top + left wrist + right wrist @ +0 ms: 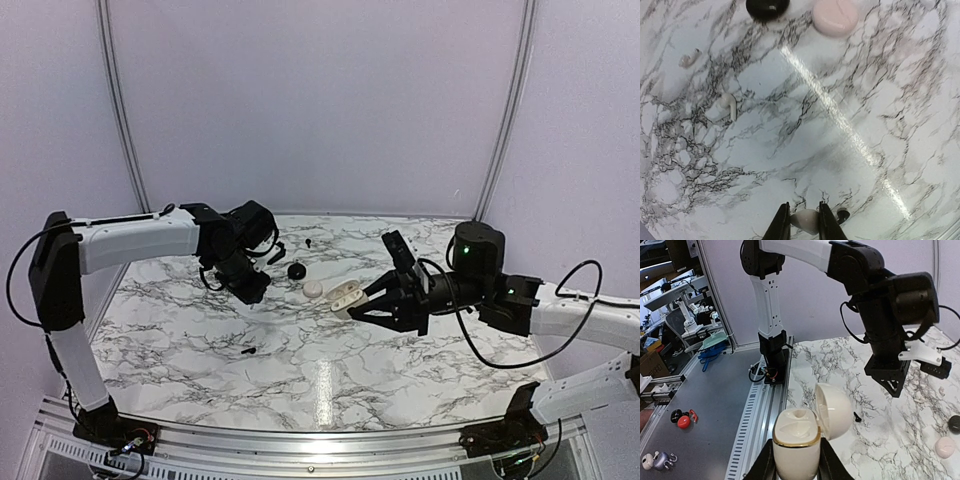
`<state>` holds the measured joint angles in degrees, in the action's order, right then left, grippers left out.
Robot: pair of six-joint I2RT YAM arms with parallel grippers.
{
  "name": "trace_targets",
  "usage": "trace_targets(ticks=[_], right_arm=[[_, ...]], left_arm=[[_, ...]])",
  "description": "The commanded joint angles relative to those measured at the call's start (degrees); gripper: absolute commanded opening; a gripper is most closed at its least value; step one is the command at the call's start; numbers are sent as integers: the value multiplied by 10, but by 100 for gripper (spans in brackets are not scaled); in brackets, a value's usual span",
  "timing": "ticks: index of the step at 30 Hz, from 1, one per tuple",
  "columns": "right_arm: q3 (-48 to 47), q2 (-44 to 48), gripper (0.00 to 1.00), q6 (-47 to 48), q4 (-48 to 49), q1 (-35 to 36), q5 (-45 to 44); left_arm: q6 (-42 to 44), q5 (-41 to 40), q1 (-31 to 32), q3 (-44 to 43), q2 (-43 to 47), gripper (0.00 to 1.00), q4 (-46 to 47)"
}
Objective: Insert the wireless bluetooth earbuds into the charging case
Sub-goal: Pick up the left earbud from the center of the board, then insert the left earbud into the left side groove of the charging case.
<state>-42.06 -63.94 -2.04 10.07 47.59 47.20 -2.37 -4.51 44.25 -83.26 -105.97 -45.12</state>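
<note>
From above, the right fingers (380, 300) clamp the charging case (346, 296), its lid open, over the middle of the worktop (200, 330). One black earbud (248, 351) lies at 7 o'clock from the case, and another (308, 242) at 11 o'clock. The left fingers (252, 285) are at 9 o'clock, beyond a black puck (297, 271) and a pale round case (313, 289).

In the left wrist view, the left fingers (782, 225) stand narrow at 6 o'clock. They pinch a small whitish piece (805, 220); I cannot tell what it is. A dark stub (842, 215) lies just beside it at 3 o'clock. A white earbud (729, 105) lies at 10 o'clock.

In the right wrist view, the right fingers (832, 465) grip the case body (796, 450), with the lid tipped back toward 2 o'clock. A black earbud (857, 416) lies on the worktop between 4 and 5 o'clock.
</note>
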Motion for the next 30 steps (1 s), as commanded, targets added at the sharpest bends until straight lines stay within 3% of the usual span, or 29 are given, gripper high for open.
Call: trace_targets(ticks=[1, 7, 19, 30], right_arm=[[8, 21, 0, 2, 68, -3, -30], [36, 44, 0, 19, 139, -1, -55], [67, 79, 0, 103, 198, 40, -183], [7, -12, 0, 24, 186, 41, -76]], left_arm=[[4, 36, 0, 26, 85, 16, 80], [5, 111, 5, 107, 236, 16, 224], [0, 108, 75, 185, 406, 15, 378], [61, 177, 151, 215, 432, 15, 482]])
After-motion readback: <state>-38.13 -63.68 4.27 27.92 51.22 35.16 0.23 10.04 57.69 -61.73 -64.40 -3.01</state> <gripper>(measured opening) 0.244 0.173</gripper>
